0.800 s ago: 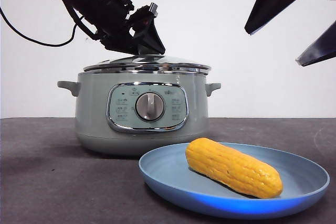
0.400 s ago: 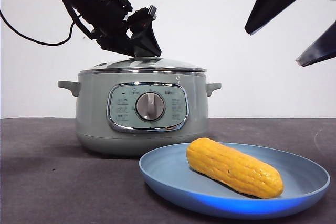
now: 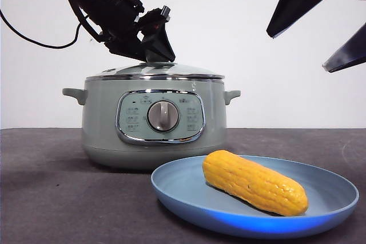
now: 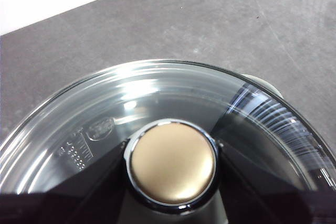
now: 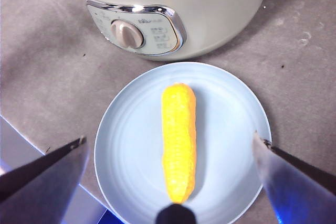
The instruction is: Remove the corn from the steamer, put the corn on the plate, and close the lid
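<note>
Lid seating is the change on record: a second ago the shallow domed glass lid with chrome rim (image 3: 155, 73) sat tilted and raised above the round sage-green electric steamer (image 3: 153, 121); it now lies level on the pot's rim, unchanged over the last half second. In my judgement the closing step is all but complete, with only release outstanding. The yellow-orange bumpy corn cob (image 3: 254, 182) lies on the wide light-blue shallow plate (image 3: 177, 190), near and to the right of the steamer on the dark grey table (image 3: 51, 198), so that step reads as done. The left gripper (image 3: 154, 47) stays at the lid's knob (image 4: 172, 164), its fingers (image 4: 100, 184) set either side and apparently clamped on it. The right gripper (image 5: 170, 156) hangs above the plate, fingers (image 5: 42, 174) spread wide, holding nothing.
</note>
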`<state>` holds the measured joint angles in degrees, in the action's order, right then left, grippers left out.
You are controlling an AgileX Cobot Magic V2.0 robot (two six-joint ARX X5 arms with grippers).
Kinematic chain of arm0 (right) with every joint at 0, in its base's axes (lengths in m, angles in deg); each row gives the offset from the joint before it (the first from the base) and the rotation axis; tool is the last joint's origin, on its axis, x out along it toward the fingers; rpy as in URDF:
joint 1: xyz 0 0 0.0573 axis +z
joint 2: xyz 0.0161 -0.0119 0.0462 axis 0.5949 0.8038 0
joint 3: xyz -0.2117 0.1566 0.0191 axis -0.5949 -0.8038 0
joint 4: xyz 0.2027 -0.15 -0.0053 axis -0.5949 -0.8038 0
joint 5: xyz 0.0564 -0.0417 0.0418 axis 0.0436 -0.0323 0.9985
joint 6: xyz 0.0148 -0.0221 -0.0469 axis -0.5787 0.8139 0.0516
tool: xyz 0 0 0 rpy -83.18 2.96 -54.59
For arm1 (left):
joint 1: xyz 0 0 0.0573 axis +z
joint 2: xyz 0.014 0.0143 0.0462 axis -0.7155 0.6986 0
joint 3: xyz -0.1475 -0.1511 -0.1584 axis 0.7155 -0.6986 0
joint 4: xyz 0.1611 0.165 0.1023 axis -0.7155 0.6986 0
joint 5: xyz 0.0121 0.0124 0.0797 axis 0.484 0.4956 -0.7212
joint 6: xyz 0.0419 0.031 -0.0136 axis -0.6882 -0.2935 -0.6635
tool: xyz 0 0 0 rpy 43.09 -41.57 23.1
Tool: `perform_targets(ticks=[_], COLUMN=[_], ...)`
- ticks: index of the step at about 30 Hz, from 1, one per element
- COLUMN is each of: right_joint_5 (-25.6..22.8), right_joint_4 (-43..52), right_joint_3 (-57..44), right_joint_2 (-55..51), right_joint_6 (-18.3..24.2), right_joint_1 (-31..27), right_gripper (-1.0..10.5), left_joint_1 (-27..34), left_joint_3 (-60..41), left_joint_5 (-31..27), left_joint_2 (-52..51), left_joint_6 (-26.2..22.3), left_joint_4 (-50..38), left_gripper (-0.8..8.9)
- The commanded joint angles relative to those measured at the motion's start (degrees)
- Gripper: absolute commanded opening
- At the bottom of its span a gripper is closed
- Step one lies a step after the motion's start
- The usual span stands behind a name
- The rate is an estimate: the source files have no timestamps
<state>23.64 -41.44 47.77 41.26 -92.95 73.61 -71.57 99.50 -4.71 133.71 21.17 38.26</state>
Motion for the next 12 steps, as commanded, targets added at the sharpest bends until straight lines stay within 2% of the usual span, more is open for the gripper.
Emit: perform_targets(ticks=[1, 12], right_joint_5=[0.0, 0.02], right_joint_4=[0.33, 0.31], right_joint_3=[-0.46, -0.46], right_joint_2=[0.02, 0.02], right_joint_6=[-0.15, 0.13], right_joint_1=[0.09, 0.09], right_gripper=[5.4, 5.4], left_joint_1=[0.0, 0.0], left_joint_3=[-0.81, -0.81], left_joint_5=[0.15, 0.11], left_joint_2=[0.26, 0.26], left_joint_6=[-1.7, -1.68], left_joint_4=[3.78, 5.29], left_gripper=[-0.08, -0.08])
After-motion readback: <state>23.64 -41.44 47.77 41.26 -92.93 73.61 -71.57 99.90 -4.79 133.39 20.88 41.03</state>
